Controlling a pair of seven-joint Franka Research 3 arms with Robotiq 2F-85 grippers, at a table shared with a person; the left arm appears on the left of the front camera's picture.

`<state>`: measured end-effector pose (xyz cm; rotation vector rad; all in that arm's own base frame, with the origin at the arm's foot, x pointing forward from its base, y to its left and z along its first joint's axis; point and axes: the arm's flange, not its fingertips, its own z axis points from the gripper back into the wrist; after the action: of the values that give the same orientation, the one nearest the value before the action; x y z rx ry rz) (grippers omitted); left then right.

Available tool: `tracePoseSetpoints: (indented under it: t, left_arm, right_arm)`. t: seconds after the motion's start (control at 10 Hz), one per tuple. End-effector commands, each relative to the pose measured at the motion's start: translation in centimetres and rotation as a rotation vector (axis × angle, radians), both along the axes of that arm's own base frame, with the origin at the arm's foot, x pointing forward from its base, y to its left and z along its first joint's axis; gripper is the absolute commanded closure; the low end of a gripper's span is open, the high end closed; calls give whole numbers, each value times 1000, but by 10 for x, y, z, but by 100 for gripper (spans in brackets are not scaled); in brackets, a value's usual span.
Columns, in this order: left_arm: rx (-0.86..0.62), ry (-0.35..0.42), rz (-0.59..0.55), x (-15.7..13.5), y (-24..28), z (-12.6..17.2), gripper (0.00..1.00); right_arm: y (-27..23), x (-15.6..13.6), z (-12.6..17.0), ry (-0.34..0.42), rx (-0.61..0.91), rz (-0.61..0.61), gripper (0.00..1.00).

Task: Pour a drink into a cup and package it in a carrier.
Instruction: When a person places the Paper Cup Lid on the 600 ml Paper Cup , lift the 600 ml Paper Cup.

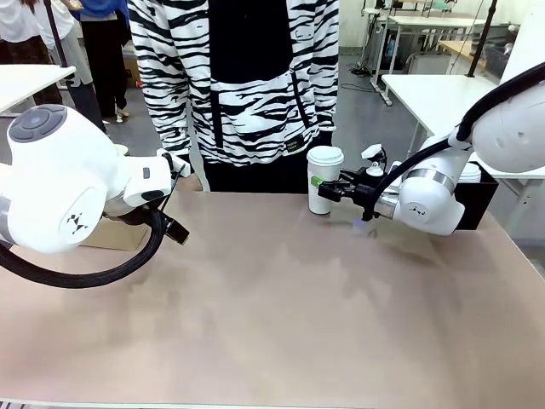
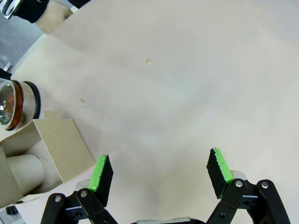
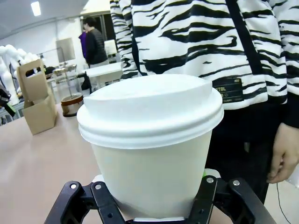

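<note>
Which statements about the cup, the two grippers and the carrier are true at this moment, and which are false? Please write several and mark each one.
1. The right gripper is shut on the cup. True.
2. The cup has no lid. False: a white domed lid sits on it.
3. The left gripper is open and holds nothing. True.
4. The cup stands inside the carrier. False: the brown carrier stands apart from the cup, farther along the table, on the left arm's side.
</note>
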<state>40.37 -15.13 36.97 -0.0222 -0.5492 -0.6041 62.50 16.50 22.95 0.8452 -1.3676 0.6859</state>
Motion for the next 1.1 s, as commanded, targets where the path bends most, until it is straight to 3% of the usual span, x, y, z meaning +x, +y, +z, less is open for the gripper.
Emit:
tracePoseSetpoints:
  t: [0.0, 1.0]
  left_arm:
    - [-2, 0, -1, 0, 0, 0, 0]
    - [-2, 0, -1, 0, 0, 0, 0]
  right_arm:
    - [3, 2, 7, -8, 7, -4, 40]
    - [0, 0, 0, 0, 0, 0, 41]
